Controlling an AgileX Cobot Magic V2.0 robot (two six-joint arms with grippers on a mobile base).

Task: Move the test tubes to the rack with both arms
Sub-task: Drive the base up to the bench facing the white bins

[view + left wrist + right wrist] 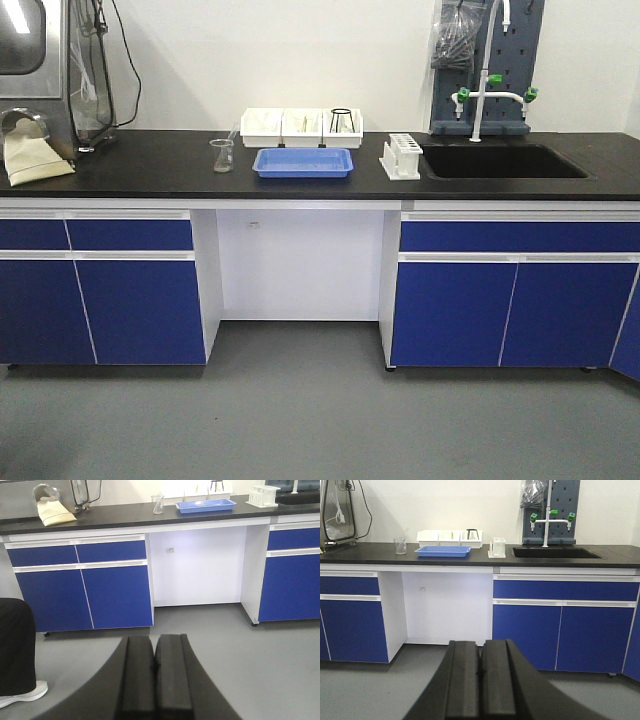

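A long black tabletop (130,160) runs along a white wall. On it, from left to right, are a cream bag (35,160), a glass beaker (221,155) and a blue tray (302,162). Then comes the white rack (402,157), which stands just beside the left edge of a sunken black sink (505,162). Behind the tray, against the wall, three white bins (285,127) stand in a row, with a black tripod ring (342,120) at the right end. A white tap (488,70) with green handles rises behind the sink.

The test tubes are too small to make out from here; I cannot tell if any are in the rack. The tray is empty.

The tray and the rack both lie near the front edge. Under the tabletop are blue cabinets (130,300) on both sides, with a white recess (300,265) between them. Grey floor (300,420) stretches wide in front of the cabinets. In the left wrist view a dark trouser leg with a white shoe (20,692) stands at the left edge.

The left gripper (155,647) and the right gripper (480,650) are both clenched, jaws pressed together and grasping nothing, well apart from the tabletop.
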